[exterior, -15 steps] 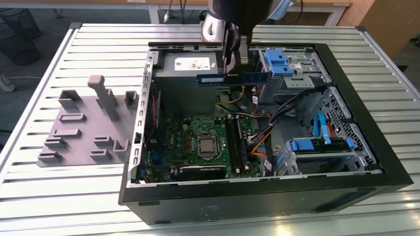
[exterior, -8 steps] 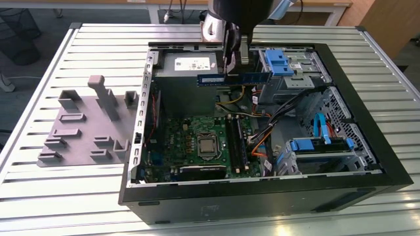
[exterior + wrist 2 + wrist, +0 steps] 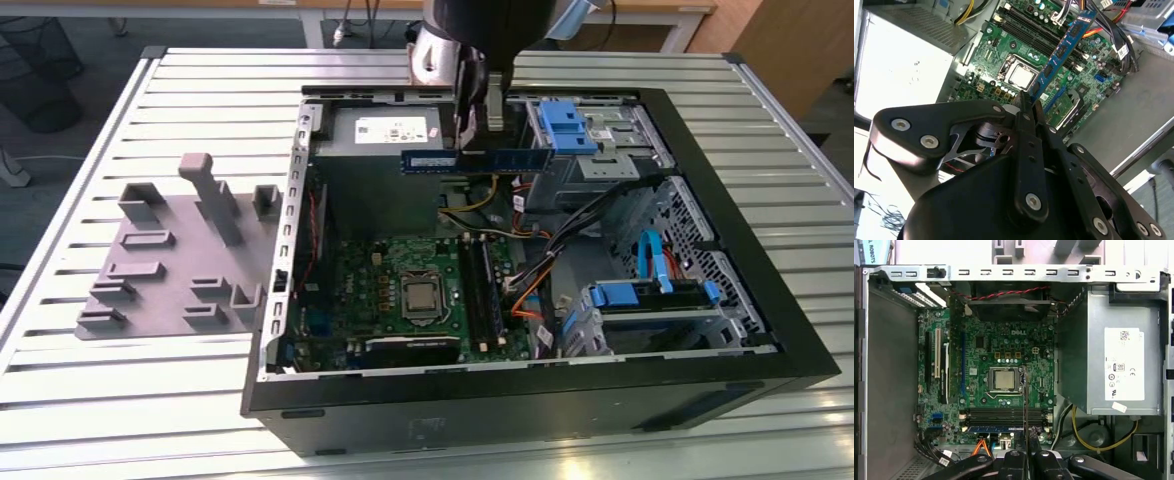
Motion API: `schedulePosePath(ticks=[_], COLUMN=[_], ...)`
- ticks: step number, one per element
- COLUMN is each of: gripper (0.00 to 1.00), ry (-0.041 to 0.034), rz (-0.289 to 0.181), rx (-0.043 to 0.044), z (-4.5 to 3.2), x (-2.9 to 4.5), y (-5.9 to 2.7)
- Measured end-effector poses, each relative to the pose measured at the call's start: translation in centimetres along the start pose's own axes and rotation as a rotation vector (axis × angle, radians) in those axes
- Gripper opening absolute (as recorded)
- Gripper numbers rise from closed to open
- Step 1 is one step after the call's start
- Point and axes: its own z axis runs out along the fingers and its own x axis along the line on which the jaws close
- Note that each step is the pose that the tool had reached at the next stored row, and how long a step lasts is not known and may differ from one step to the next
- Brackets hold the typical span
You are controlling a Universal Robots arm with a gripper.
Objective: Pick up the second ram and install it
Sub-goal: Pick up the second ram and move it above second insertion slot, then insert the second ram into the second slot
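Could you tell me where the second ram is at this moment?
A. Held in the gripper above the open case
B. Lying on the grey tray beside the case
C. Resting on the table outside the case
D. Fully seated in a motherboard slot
A: the ram is clamped in the gripper in mid-air over the open case; the second wrist view shows it sticking out from the fingers above the motherboard.

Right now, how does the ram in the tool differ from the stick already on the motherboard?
The second ram hangs clamped in the tool above the case; the seated stick sits in a slot on the motherboard. The second ram lies crosswise to the black slots; the seated stick runs along them. Both look like slim bluish boards.
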Motion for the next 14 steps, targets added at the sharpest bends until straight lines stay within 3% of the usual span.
schedulePosePath(ticks=[5,14], gripper=[0.14,0.14], ry=[-0.0005,-0.0005], rz=[0.025,0.026], rx=[0.0000,0.0000], z=[0.02,0.02], x=[0.00,0.00], y=[0.00,0.00])
